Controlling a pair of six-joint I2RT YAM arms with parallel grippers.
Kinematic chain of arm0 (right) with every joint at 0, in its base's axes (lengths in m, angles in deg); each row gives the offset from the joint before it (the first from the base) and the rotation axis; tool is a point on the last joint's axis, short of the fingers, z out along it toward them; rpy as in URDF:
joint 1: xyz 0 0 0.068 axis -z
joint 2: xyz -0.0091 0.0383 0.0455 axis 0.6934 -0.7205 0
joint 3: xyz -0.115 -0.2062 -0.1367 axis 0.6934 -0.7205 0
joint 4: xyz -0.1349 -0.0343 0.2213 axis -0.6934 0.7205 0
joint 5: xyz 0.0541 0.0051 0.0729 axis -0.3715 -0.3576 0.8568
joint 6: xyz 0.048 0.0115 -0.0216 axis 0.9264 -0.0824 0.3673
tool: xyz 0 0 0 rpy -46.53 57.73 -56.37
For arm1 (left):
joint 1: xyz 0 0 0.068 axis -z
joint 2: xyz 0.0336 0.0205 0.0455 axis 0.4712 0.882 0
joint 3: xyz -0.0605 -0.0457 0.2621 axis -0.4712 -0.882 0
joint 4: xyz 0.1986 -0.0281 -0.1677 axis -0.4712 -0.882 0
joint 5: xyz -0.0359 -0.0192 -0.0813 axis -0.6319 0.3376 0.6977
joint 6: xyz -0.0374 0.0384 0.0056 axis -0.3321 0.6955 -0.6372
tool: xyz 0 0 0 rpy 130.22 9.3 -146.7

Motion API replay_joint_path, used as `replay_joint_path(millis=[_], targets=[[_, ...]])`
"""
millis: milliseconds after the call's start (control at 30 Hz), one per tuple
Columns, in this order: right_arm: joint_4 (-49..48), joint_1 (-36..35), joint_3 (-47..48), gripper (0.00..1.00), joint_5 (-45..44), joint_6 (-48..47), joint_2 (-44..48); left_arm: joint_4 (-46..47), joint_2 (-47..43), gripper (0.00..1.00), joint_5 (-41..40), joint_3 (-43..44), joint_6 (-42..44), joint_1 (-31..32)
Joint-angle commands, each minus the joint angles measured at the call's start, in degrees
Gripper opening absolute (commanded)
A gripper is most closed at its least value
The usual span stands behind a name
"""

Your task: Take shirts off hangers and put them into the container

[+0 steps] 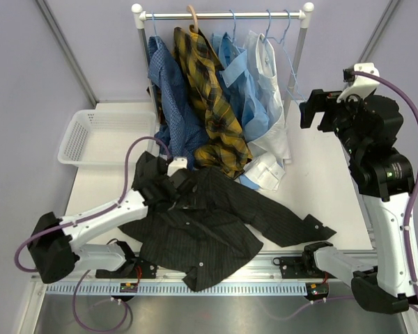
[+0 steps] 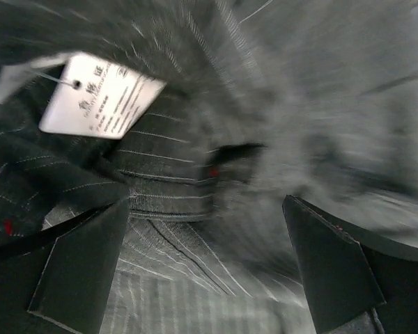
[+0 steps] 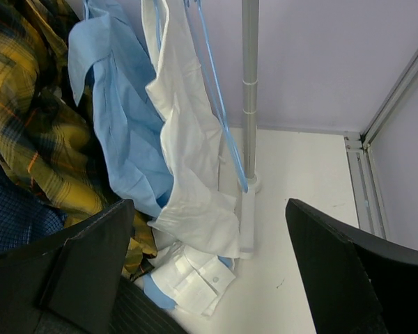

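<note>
We see a white table [image 1: 334, 174] filling the middle of the top view. Spread out across its lower centre lies the black pinstriped shirt [image 1: 209, 233], one sleeve stretched toward the lower right and its hem reaching the table's near edge. At the upper left corner sits the white lattice basket [image 1: 71, 142], near that shirt's collar end but apart from it. At the upper centre the clothes rail [image 1: 297, 62] stands on the table, and beneath it the white shirt [image 1: 268, 167] trails down so that its cuff rests on the surface, near the rail's right post
</note>
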Motion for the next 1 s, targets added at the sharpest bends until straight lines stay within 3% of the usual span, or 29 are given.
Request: replay_joint_path(millis=[0, 133, 433, 500, 600, 633, 700, 867, 967], targets=[[-1.06, 0.12, -3.67, 1.0, 1.01, -0.35, 1.35, 2.8, 2.41, 0.99, -6.95, -3.65, -5.71, 0.06], [-0.62, 0.12, -5.96, 0.99, 1.54, -0.43, 3.63, 7.37, 4.96, 0.99, -5.05, -8.66, -7.48, -1.6], [0.09, 0.12, -9.74, 0.99, 3.92, -1.13, 6.1, 14.57, 17.08, 0.99, -0.56, -10.59, -10.54, -1.78], [0.18, 0.12, -10.18, 1.0, 4.09, -1.66, 6.54, 17.55, 18.58, 0.9, 1.2, -11.65, -11.17, -1.78], [0.61, 0.12, -10.71, 0.99, 4.0, -2.54, 6.89, 18.28, 19.46, 0.5, 3.84, -12.09, -12.4, -1.7], [0.7, 0.12, -10.71, 1.0, 4.09, -2.8, 6.98, 18.36, 19.47, 0.24, 4.02, -12.35, -12.58, -1.69], [0.79, 0.03, -10.63, 0.99, 3.92, -3.42, 7.07, 18.45, 18.77, 0.03, 4.28, -12.62, -12.49, -1.69], [1.14, 0.12, -9.92, 1.0, 4.36, -4.39, 6.8, 15.57, 10.35, 0.0, 4.46, -13.24, -12.14, -1.87], [1.49, 0.12, -8.96, 1.0, 4.71, -4.65, 6.71, 6.52, -1.33, 0.0, 1.3, -9.82, -11.88, -2.74]])
